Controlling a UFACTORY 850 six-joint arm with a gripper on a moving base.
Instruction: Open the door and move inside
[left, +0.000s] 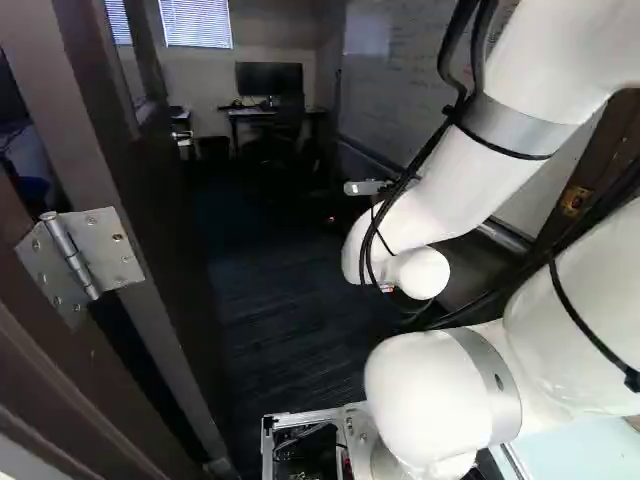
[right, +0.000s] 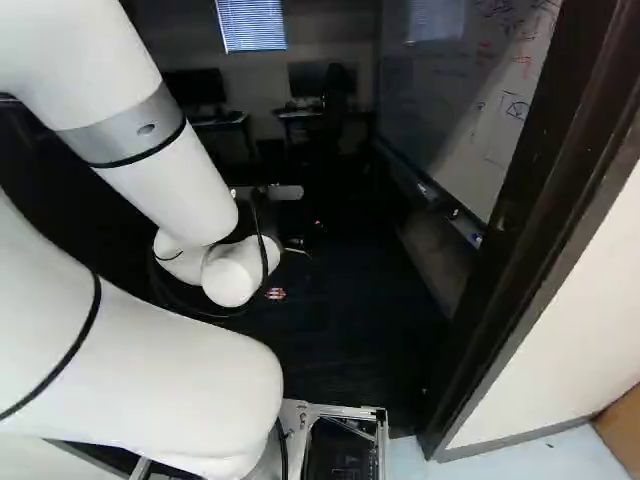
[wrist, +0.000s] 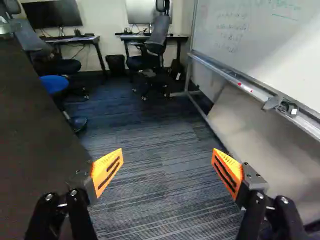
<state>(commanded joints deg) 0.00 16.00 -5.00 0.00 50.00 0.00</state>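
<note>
The dark brown door (left: 155, 210) stands open into the room at the left of the left base view, its metal hinge (left: 80, 258) showing. In the wrist view the door (wrist: 35, 135) runs beside one finger, with a bit of metal at its far top edge. My gripper (wrist: 167, 156) is open, with carpet visible between its orange pads and nothing held. Both base views largely hide the gripper behind the white wrist (right: 230, 272), which reaches through the doorway. The doorway's other side is the dark frame (right: 530, 220), right of the arm.
A whiteboard (wrist: 255, 45) with a metal tray lines the side opposite the door. Desks, monitors, office chairs (wrist: 152, 45) and a bin (wrist: 115, 64) stand at the far wall. A blue stool (wrist: 54, 84) is near the door. Dark carpet (wrist: 160, 200) covers the room's floor.
</note>
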